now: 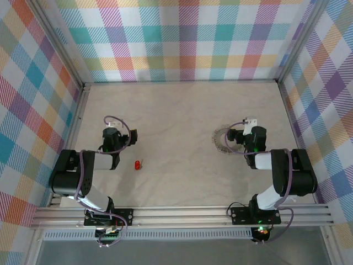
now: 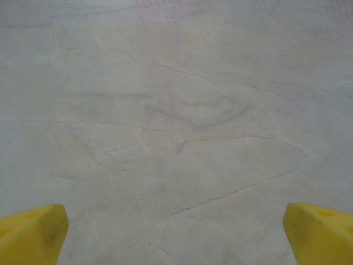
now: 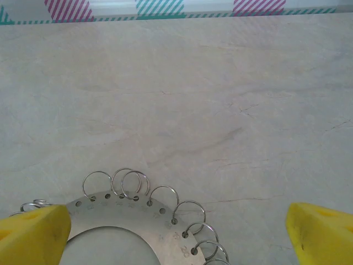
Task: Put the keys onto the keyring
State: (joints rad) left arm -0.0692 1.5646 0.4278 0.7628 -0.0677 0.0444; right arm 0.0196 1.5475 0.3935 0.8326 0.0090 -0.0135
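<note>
Shows left pincer (image 2: 176, 237) and right pincer (image 3: 176, 237) apart, empty; keys (image 1: 137, 164) loose on counter (image 1: 182, 110), near-right of left pincer; keyring (image 3: 127, 212) under right pincer. Opening step: calls for grasping keys first.

Both arms sit folded low, elbows pushed outward. The left gripper (image 1: 112, 130) points away from the bases, its jaws spread wide and its yellow fingertips (image 2: 33, 234) far apart. The right gripper (image 1: 237, 135) has its jaws equally wide.

Keyring (image 3: 110, 212) shiny metal; table (image 2: 176, 110) matt, veined.
</note>
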